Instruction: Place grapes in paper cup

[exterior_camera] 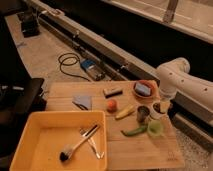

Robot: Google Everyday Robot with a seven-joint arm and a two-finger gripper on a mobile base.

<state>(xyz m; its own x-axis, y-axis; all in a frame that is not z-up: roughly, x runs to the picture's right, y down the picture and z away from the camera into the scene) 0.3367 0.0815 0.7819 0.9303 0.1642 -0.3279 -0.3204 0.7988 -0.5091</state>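
A pale wooden table (145, 150) with visible plank grain carries a glossy yellow plastic tray (30, 132) at lower left, holding a black-tipped brush (75, 147) and shiny metal utensils (92, 140). At right, the white arm's smooth, matt shell ends in the gripper (162, 106), poised at the rim of the cream paper cup (156, 112). Beside it stand a dull dark metal cup (143, 114) and a translucent pale green plastic cup (155, 129). A smooth orange fruit (112, 105) lies at mid-table, a matt blue cloth (82, 101) to its left.
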